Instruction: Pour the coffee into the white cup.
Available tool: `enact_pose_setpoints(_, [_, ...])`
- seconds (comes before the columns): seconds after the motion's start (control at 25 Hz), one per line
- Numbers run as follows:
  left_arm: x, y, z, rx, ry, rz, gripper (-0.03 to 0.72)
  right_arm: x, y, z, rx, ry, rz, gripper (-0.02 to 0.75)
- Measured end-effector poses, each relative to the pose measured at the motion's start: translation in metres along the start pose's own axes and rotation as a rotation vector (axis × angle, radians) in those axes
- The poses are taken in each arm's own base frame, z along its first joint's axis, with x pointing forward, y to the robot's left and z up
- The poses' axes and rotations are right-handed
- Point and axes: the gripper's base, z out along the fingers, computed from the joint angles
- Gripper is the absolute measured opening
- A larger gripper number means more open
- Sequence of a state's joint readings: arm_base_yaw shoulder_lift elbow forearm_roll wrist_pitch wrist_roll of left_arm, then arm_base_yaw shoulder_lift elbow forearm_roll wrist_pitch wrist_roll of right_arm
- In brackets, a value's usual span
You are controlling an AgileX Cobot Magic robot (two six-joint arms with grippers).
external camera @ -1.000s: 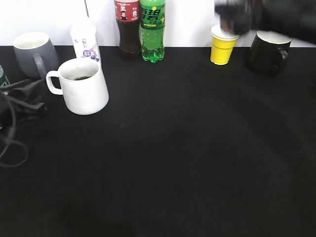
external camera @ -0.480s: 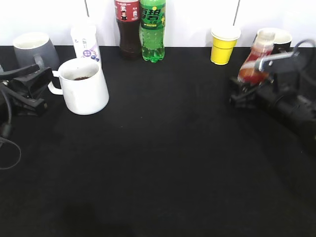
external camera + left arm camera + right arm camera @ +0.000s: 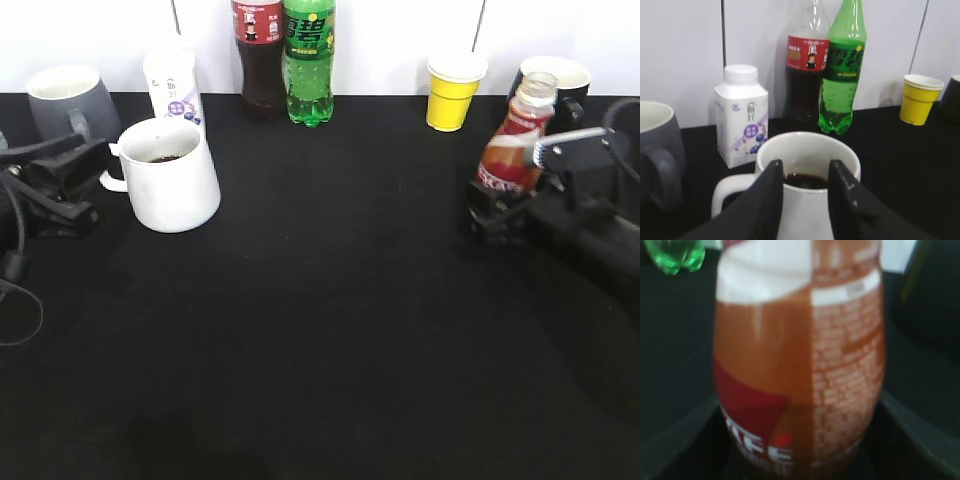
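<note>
I see my right gripper [image 3: 500,205] clamped on the curvy brown-red-white coffee bottle [image 3: 515,140], my left gripper [image 3: 805,175] part open beside the coffee-filled white ceramic mug [image 3: 170,175].

Even, bright lighting; matte black tablecloth [image 3: 330,330] shows no glare. Brown-red-white wrapped bottle [image 3: 800,365] is blurred at close range.

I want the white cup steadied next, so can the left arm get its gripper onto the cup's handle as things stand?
Probably yes. The left gripper is part open right beside the white cup, with its handle just in front of the fingers and nothing between them.
</note>
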State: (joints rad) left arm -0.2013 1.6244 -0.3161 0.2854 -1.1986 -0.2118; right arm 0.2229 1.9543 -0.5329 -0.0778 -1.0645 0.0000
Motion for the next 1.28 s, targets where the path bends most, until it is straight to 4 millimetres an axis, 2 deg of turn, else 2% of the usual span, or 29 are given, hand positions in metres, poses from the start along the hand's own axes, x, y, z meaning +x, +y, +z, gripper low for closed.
enact_pose_setpoints(0.12, [0.000,-0.003,-0.001,0.031,0.027,-0.001,0.241,-0.003,0.001,-0.020,0.003,0.017,0.001,0.563])
enact_pose_setpoints(0.32, [-0.012,-0.008,-0.008,0.040,0.071,0.031,0.241,0.002,0.002,-0.032,0.004,0.084,0.003,0.596])
enact_pose_setpoints(0.4, [-0.014,-0.007,-0.014,0.001,0.154,-0.009,0.241,-0.002,0.002,-0.045,0.008,0.113,0.023,0.596])
enact_pose_setpoints(0.48, [-0.011,-0.005,-0.022,-0.057,0.270,-0.082,0.241,-0.006,0.002,-0.056,0.015,0.238,0.027,0.596])
enact_pose_setpoints(0.56, [-0.010,-0.007,-0.029,-0.102,0.368,-0.128,0.241,-0.023,0.000,-0.063,0.030,0.385,0.033,0.596])
enact_pose_setpoints(0.68, [-0.013,-0.020,-0.037,-0.150,0.518,-0.147,0.241,-0.068,-0.004,-0.078,0.058,0.510,0.046,0.595])
enact_pose_setpoints(0.76, [-0.034,-0.030,-0.038,-0.207,0.626,-0.176,0.241,-0.088,-0.004,-0.092,0.068,0.493,0.079,0.595])
enact_pose_setpoints(0.84, [-0.071,-0.040,-0.046,-0.242,0.690,-0.177,0.241,-0.103,-0.003,-0.115,0.072,0.469,0.085,0.595])
enact_pose_setpoints(0.92, [-0.115,-0.044,-0.068,-0.266,0.666,-0.171,0.241,-0.121,-0.001,-0.151,0.073,0.438,0.098,0.595])
enact_pose_setpoints(0.96, [-0.129,-0.045,-0.083,-0.259,0.644,-0.128,0.241,-0.128,0.001,-0.172,0.069,0.419,0.117,0.595])
enact_pose_setpoints(1.04, [-0.145,-0.045,-0.128,-0.244,0.620,-0.028,0.241,-0.136,0.007,-0.218,0.047,0.399,0.159,0.595])
enact_pose_setpoints(1.16, [-0.150,-0.046,-0.190,-0.219,0.595,0.045,0.241,-0.126,0.014,-0.280,0.021,0.430,0.166,0.595])
enact_pose_setpoints(1.2, [-0.145,-0.046,-0.206,-0.206,0.564,0.047,0.240,-0.119,0.014,-0.297,0.027,0.422,0.151,0.595])
enact_pose_setpoints(1.28, [-0.123,-0.047,-0.226,-0.166,0.583,0.058,0.240,-0.099,0.012,-0.315,0.071,0.432,0.108,0.595])
